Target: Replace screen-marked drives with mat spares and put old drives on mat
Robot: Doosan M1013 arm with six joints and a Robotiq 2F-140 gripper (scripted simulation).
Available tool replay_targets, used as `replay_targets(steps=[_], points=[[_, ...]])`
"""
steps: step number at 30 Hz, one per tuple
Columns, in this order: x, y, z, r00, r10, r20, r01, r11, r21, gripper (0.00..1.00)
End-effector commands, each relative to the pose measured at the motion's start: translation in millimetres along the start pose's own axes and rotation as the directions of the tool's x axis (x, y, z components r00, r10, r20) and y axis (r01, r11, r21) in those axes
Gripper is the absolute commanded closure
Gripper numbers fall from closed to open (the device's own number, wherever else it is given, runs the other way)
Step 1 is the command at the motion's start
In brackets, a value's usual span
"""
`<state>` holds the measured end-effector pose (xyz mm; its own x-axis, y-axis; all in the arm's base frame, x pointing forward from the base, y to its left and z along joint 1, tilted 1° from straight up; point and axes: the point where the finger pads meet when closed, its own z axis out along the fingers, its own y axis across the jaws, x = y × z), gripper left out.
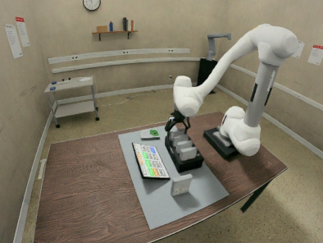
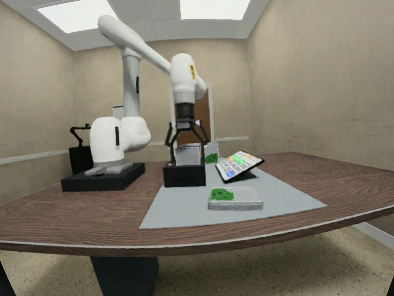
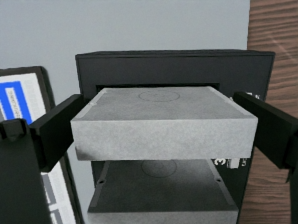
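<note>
The gripper point(image 1: 177, 130) point(image 2: 188, 161) point(image 3: 162, 125) is open around the end drive point(image 2: 188, 154) point(image 3: 165, 140) in the black dock point(image 1: 190, 165) point(image 2: 185, 176) point(image 3: 165, 67). Narrow gaps show between the fingers and the drive's sides in the wrist view. More drives stand in a row behind it; one point(image 3: 162, 192) shows directly beside it. A loose drive point(image 1: 147, 135) point(image 2: 242, 199) lies flat on the mat, its green part visible. Another drive point(image 1: 181, 185) point(image 2: 211, 150) stands upright on the mat past the other dock end. The screen point(image 1: 151, 161) point(image 2: 240, 166) shows blue, green and orange tiles. The drives' connector ends inside the dock are hidden.
The grey mat point(image 1: 205, 186) point(image 2: 170, 215) point(image 3: 150, 25) lies on the wooden table point(image 1: 82, 176) point(image 2: 50, 215) point(image 3: 275, 30). The tilted screen stands close beside the dock. The arm's black base point(image 1: 225, 145) point(image 2: 95, 181) is on the dock's other side.
</note>
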<state>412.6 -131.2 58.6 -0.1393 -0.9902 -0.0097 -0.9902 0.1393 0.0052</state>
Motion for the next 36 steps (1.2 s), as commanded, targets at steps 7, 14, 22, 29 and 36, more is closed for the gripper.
replay_targets(steps=[7,14,22,29,36], points=[[0.0,-0.4,-0.4,1.0,0.0,0.0,0.0,1.0,0.001,0.11],[0.0,-0.4,-1.6,1.0,0.0,0.0,0.0,1.0,0.001,0.11],[0.0,-0.4,-15.4,1.0,0.0,0.0,0.0,1.0,0.001,0.11],[0.0,-0.4,-33.5,1.0,0.0,0.0,0.0,1.0,0.001,0.11],[0.0,-0.4,-66.8,1.0,0.0,0.0,0.0,1.0,0.001,0.11]])
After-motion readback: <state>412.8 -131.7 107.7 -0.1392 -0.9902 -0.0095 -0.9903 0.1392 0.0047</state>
